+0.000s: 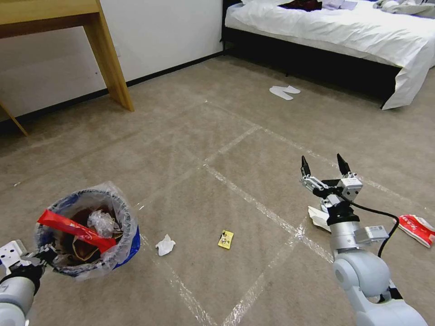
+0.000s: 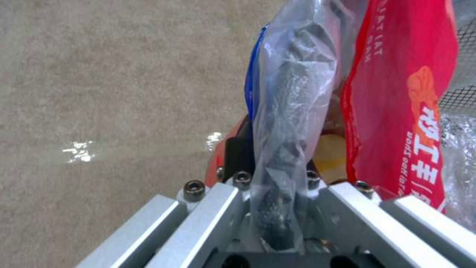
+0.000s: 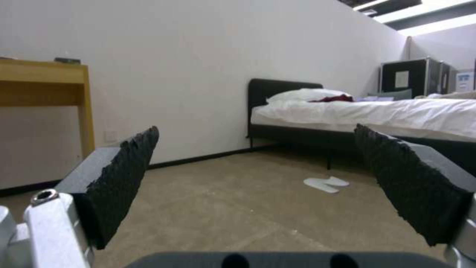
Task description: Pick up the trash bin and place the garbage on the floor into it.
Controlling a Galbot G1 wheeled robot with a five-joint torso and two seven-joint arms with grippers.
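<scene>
Left end effector (image 1: 38,259) at the near left pinches the bagged rim of the trash bin (image 1: 88,233), which holds a red wrapper strip (image 1: 74,228). Right end effector (image 1: 324,168) hovers wide at the right, empty. On the carpet lie a crumpled tissue (image 1: 165,245), a yellow wrapper (image 1: 225,239) and a red-white packet (image 1: 419,228).

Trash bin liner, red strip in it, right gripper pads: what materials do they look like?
Trash bin liner: thin clear plastic film, glossy and crinkled, gathered where the left gripper clamps the rim. Red wrapper strip: glossy printed plastic film, probably. Right gripper pads: matte black with a toothed, ridged face, likely rubber.
</scene>
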